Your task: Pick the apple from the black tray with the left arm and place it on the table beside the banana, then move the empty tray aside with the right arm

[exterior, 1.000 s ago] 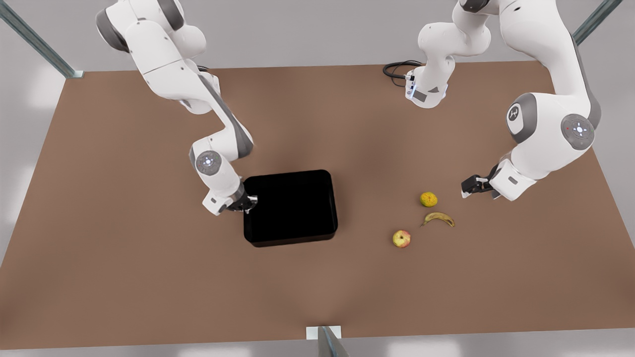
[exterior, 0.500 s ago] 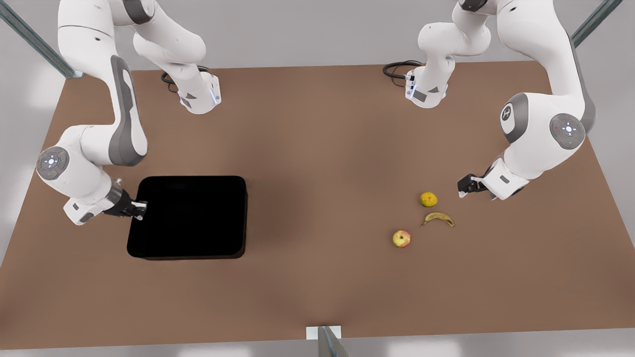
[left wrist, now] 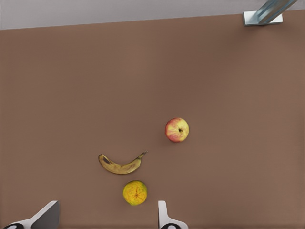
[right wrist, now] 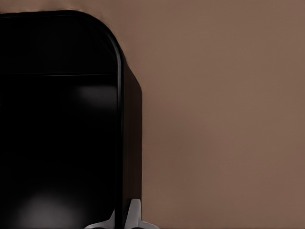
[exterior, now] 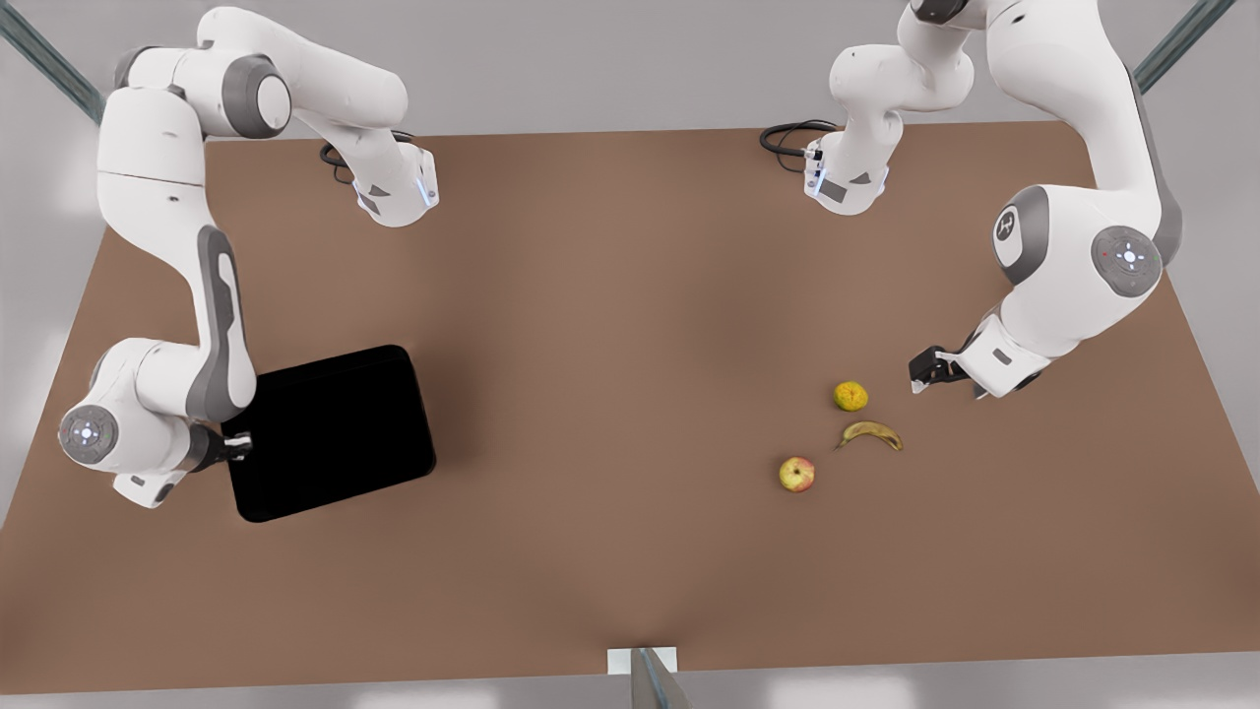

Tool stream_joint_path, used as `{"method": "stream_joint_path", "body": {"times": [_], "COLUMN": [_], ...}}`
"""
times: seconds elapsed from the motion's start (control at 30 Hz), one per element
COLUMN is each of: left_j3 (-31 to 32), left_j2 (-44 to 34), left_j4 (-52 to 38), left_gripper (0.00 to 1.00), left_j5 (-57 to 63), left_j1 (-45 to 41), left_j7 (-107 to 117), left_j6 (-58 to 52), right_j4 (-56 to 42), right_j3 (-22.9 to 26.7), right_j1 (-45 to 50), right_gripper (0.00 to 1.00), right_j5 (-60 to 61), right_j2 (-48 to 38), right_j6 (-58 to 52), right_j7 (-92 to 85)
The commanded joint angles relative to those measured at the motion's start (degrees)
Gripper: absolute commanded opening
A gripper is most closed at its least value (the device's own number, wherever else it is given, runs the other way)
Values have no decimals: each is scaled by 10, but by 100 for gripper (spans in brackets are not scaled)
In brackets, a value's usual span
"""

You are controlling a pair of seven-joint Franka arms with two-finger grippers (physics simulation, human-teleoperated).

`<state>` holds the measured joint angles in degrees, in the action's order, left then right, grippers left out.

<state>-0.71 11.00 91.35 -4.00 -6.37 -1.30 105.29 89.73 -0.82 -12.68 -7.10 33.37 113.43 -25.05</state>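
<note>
The apple (exterior: 796,474) (left wrist: 177,130) lies on the brown table (exterior: 630,295), a short way from the banana (exterior: 870,434) (left wrist: 120,165). Above the fruits, at the front view's right, my left gripper (exterior: 920,374) (left wrist: 105,222) hangs open with nothing in it. The black tray (exterior: 330,428) (right wrist: 57,119) sits skewed at the front view's left and holds nothing. My right gripper (exterior: 239,448) (right wrist: 127,219) is shut on the tray's wall near a corner, one finger on each side.
A yellow-green round fruit (exterior: 850,396) (left wrist: 135,192) lies just behind the banana. Both arm bases (exterior: 394,192) (exterior: 847,182) stand at the table's far edge, with a black cable (exterior: 787,138) by one. A metal post (exterior: 645,675) stands at the near edge.
My right gripper has dragged the tray toward the front view's left and turned it askew. The left arm lifted slightly and then held still. The fruits have not moved.
</note>
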Motion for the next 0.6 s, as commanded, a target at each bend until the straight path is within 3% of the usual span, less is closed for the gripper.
{"method": "stream_joint_path", "body": {"times": [0.0, 0.1, 0.17, 0.2, 0.37, 0.43, 0.5, 0.57], "left_j3": [0, 1, 0, 0, 0, 0, 1, 1], "left_j2": [-1, 0, 0, 1, 0, -2, -2, -2], "left_j4": [0, 0, 0, 0, 0, 0, 0, 0], "left_gripper": [100, 100, 100, 100, 100, 100, 100, 100], "left_j5": [0, 0, 0, 0, 1, 1, 1, 0], "left_j1": [0, 0, 0, 0, 0, 0, 0, 0], "left_j7": [-5, -5, -4, -5, -5, -5, -5, -5], "left_j6": [0, 0, 0, 0, 0, 0, -1, 0], "right_j4": [-12, -15, -15, -16, -38, -48, -47, -47], "right_j3": [3, 3, 3, 3, -1, -22, -88, -123], "right_j1": [0, 0, 0, 0, 6, 16, 17, 43], "right_gripper": [15, 25, 44, 64, 97, 100, 100, 100], "right_j5": [-5, -5, -5, -4, 0, 50, 53, 54], "right_j2": [24, 39, 39, 39, 14, -59, -124, -153], "right_j6": [0, 0, 0, 0, -12, -75, -139, -164], "right_j7": [-147, -147, -146, -144, -138, -116, 26, 183]}}
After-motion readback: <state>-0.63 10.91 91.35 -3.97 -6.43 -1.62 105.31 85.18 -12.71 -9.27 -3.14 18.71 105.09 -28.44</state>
